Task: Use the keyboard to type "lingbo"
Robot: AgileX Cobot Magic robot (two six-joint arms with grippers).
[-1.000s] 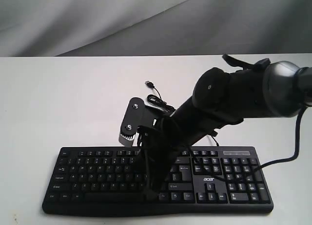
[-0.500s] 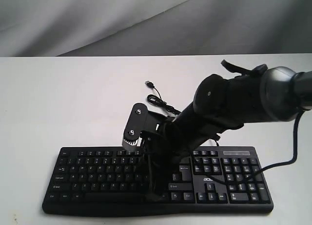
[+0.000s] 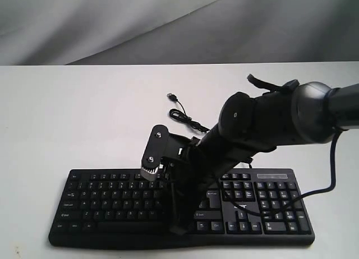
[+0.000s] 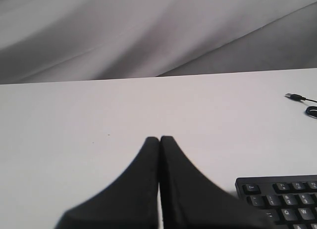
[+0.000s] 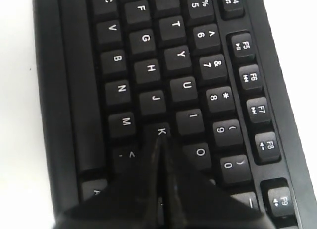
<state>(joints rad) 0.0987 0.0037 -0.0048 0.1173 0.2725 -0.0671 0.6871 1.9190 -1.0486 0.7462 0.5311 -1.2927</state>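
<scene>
White surface (image 3: 67, 113), near edge: the keyboard (image 3: 112, 203) lies flat here, long side parallel to that edge, number pad toward the robot's right.

The right gripper (image 3: 176, 229) stands over the letter block with both fingers pressed together into one point, holding nothing. In the right wrist view its tip (image 5: 159, 142) sits at the K key (image 5: 161, 131). Whether it is pressing the key or just above it cannot be told.

Risk: the joined fingers cover the keys next to K, so the target letter may be hidden at the moment of contact. A slightly off-centre descent could catch two keycaps and enter a wrong or double character. An angled push could also slide the keyboard on the smooth surface.

The left gripper (image 4: 159, 140) is likewise closed and empty. It is over bare surface near the keyboard's corner, apart from the keys.

Beyond the keyboard, the thin USB cable (image 3: 188, 120) lies loosely coiled and unplugged. Farthest back hangs a grey draped backdrop (image 3: 112, 23).
</scene>
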